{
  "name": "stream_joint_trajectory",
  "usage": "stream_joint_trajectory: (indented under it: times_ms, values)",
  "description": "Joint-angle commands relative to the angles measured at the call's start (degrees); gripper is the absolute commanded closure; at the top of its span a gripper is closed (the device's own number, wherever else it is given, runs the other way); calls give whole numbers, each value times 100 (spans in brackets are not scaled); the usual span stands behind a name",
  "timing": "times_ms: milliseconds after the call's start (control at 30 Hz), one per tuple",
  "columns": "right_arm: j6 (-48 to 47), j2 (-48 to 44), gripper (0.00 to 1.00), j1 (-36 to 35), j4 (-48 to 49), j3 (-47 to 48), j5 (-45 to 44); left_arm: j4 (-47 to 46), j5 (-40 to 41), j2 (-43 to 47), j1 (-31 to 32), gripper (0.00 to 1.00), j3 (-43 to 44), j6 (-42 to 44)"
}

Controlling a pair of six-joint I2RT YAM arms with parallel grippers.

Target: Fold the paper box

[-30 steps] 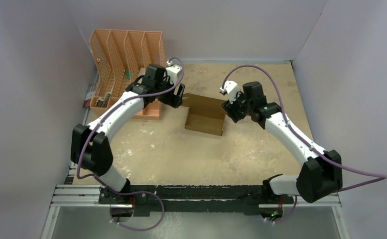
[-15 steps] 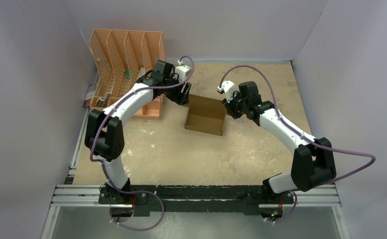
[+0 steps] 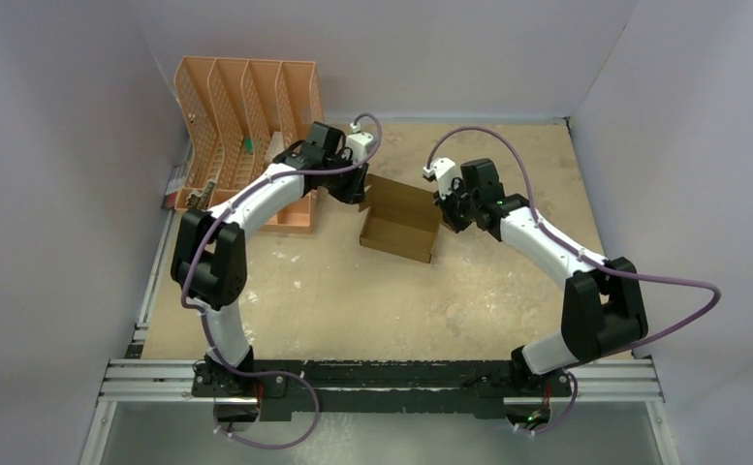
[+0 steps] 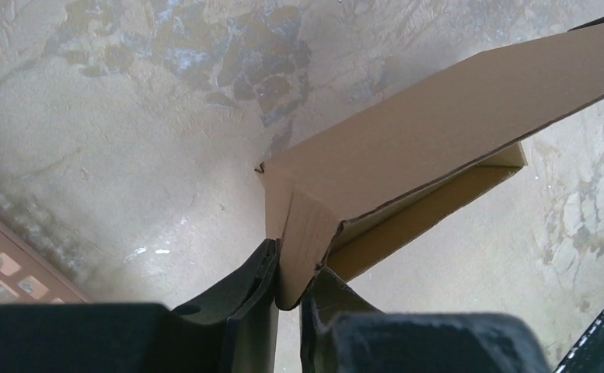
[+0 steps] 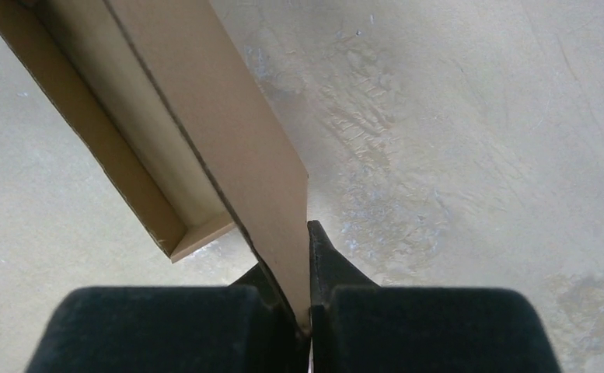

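Paper box: you have the brown cardboard paper box [image 3: 398, 223] lying mid-table, a little toward the far side, as an open shallow tray with 1 panel raised along its far edge.
Left gripper: your left gripper [image 3: 358, 191] sits at the box's far-left corner. In the left wrist view its fingers [image 4: 252, 289] are closed to a narrow gap and pinch a rounded corner tab [image 4: 302, 241] of the box.
Right gripper: your right gripper [image 3: 447, 206] sits at the far-right end of the box. In the right wrist view its fingers [image 5: 331, 268] are nearly together and clamp the lower edge of the raised panel [image 5: 244, 155].
Box edges: the near wall of the tray faces the arm bases. In the right wrist view the tray's inner corner lies just left of the clamped panel.
Left side: the orange file organiser [image 3: 246, 116] stands near the far-left corner of the table, and your left forearm crosses in front of it. Its lattice wall shows at the lower-left edge of the left wrist view.
Open room: bare table [image 3: 353, 310] runs from the box's near wall to the arm bases, and more lies to the right of the box. A narrower strip of table separates the box from the back wall [image 3: 430, 58].
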State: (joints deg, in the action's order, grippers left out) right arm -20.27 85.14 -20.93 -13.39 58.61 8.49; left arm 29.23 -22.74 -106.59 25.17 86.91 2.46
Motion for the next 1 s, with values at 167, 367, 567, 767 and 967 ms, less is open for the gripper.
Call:
stream_joint_trajectory:
  times_ms: [167, 367, 567, 767, 967]
  values:
    - [1323, 69, 100, -14, 46, 519, -166, -769, 338, 674, 199, 92, -594, -1256]
    - [2317, 180, 100, -52, -6, 685, -414, -1213, 942, 957, 394, 93, -1049, -2216]
    - [3618, 467, 100, -250, -95, 923, -988, -1788, 1486, 1127, 619, 91, -1561, -3346]
    - [4475, 680, 100, -552, -155, 979, -1717, -2211, 1689, 1143, 807, 91, -1878, -4052]
    - [5007, 631, 100, -975, 10, 725, -2578, -2215, 1820, 1231, 892, 91, -2051, -4135]
